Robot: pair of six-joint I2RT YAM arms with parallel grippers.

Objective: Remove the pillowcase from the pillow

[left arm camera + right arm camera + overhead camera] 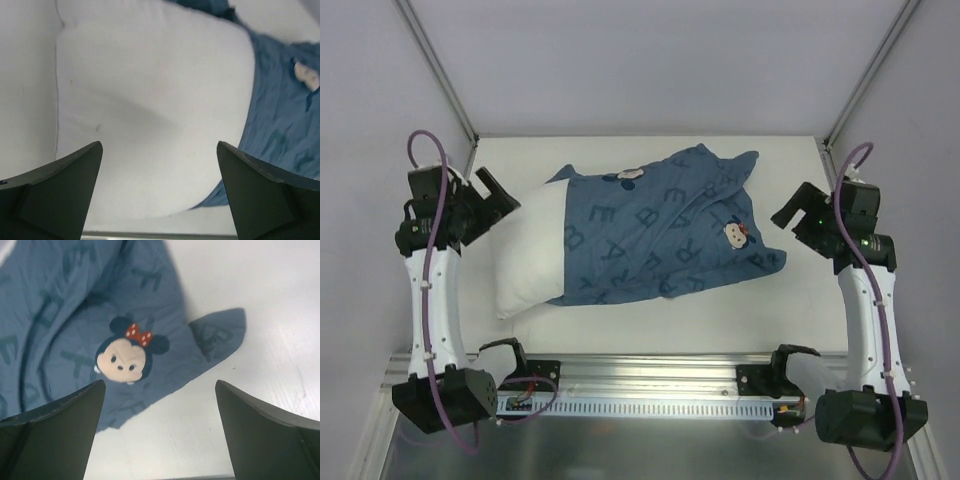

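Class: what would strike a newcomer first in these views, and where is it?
The blue lettered pillowcase sprawls across the table, the white pillow bulging from its left end. A red-bowed cartoon mouse face stands out near its right edge. The left gripper and right gripper, both open, flank the bundle.

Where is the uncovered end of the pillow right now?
In the top view, the pillow pokes bare from the pillowcase on the left side, just beside the open left gripper.
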